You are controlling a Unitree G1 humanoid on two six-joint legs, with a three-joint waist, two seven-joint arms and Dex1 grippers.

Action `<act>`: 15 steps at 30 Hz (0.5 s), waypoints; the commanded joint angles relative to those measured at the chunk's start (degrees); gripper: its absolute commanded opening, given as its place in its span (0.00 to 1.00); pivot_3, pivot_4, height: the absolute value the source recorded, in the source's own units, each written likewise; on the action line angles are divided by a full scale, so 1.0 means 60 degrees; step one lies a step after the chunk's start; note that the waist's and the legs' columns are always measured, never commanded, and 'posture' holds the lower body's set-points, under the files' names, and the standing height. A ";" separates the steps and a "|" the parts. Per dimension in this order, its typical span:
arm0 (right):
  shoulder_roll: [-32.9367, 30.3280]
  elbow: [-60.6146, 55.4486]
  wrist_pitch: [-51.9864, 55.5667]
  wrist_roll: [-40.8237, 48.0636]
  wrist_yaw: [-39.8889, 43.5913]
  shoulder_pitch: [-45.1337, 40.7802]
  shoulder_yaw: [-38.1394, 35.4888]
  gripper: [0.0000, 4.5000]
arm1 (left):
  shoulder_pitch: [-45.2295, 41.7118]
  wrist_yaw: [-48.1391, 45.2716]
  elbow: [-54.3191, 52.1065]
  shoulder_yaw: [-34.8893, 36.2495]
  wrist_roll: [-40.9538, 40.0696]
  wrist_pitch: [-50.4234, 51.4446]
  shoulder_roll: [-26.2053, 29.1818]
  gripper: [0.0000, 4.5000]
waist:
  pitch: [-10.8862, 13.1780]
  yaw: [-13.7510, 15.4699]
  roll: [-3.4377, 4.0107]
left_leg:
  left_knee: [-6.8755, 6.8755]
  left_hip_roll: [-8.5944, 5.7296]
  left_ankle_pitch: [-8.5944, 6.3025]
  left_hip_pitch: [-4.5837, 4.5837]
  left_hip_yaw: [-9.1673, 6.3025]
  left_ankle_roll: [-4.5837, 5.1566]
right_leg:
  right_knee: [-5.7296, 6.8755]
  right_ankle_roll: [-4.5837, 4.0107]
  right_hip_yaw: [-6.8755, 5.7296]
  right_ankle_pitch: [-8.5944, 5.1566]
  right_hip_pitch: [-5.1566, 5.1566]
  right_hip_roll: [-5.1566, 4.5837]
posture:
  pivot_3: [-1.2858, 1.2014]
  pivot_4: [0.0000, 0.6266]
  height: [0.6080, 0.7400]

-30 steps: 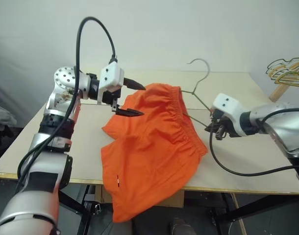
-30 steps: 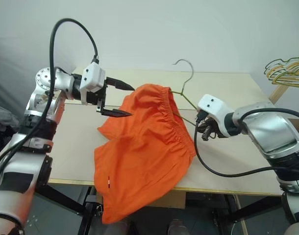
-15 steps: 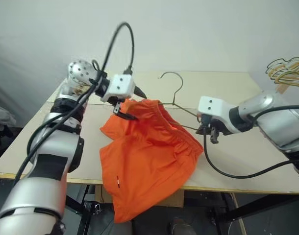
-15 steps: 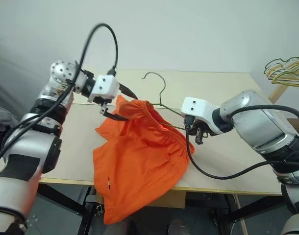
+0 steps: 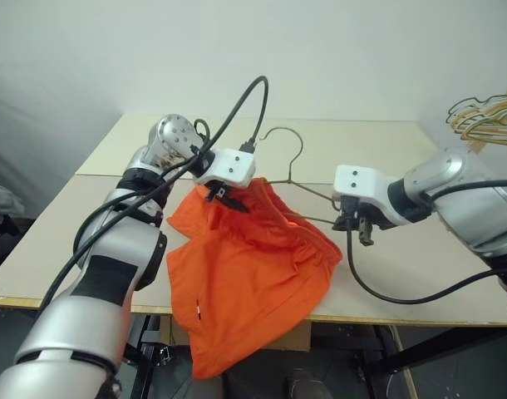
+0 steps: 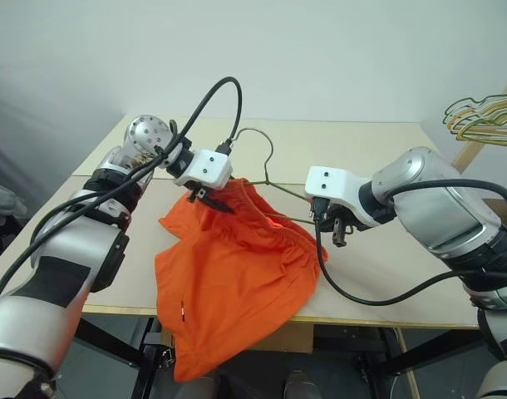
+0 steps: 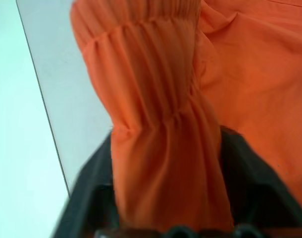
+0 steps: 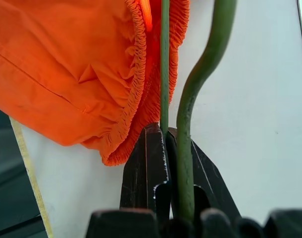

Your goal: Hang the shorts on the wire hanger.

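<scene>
Note the left gripper (image 5: 227,198) is closing on the shorts (image 5: 253,274) waistband; the right gripper (image 5: 359,223) clamps the wire hanger (image 5: 288,173). Shorts overhang the surface (image 5: 386,150) front edge.

We take this for a bare test room or lab rather than a home; the wall (image 5: 337,50) behind is plain white with nothing hung on it; the tabletop (image 5: 386,145) is unfinished pale board made of panels butted together with a visible seam, resting on a black metal frame (image 6: 403,366); a bunch of yellow and dark wire hangers (image 5: 486,112) sits on a wooden stand at the right edge; a grey heap of cloth (image 5: 0,199) lies at the far left.
</scene>
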 commanded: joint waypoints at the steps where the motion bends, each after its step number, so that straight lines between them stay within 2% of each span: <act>1: -0.0088 -0.0136 0.0163 -0.0089 0.0034 -0.0358 -0.0379 0.00 | -0.0130 0.0041 0.0005 0.0206 -0.0038 -0.0063 0.0103 0.22 | 0.0000 -0.0030 0.0000 | 0.0004 0.0000 0.0000 0.0000 0.0000 0.0000 | 0.0008 -0.0001 0.0001 -0.0001 -0.0003 0.0000 | 0.53 0.00 1.00; 4: -0.0101 -0.0085 0.0272 0.0018 0.0090 -0.0360 -0.0473 0.00 | -0.0064 -0.0027 0.0025 0.0369 -0.0191 0.0177 0.0183 0.00 | 0.0000 -0.0077 0.0000 | 0.0012 0.0000 0.0000 0.0001 0.0000 0.0000 | 0.0025 -0.0003 0.0000 -0.0003 -0.0006 0.0000 | 0.53 0.00 1.00; 10: -0.0168 -0.0148 -0.0582 0.0048 0.0069 0.0027 -0.0826 0.00 | -0.0005 0.0004 -0.0055 0.0637 -0.0308 0.0688 0.0187 0.00 | 0.0000 -0.0178 0.0000 | 0.0019 0.0000 0.0000 0.0001 -0.0001 0.0000 | 0.0036 -0.0002 0.0001 -0.0004 -0.0007 0.0001 | 0.53 0.00 1.00; 15: -0.0454 -0.0284 -0.0716 0.0022 -0.0186 0.0760 -0.1480 0.32 | 0.0004 -0.0269 -0.0138 0.0889 -0.0442 0.1084 0.0188 0.00 | 0.0000 -0.0180 0.0000 | 0.0019 -0.0002 0.0000 0.0002 -0.0003 0.0000 | 0.0046 -0.0001 0.0001 -0.0006 -0.0008 0.0001 | 0.53 0.00 1.00</act>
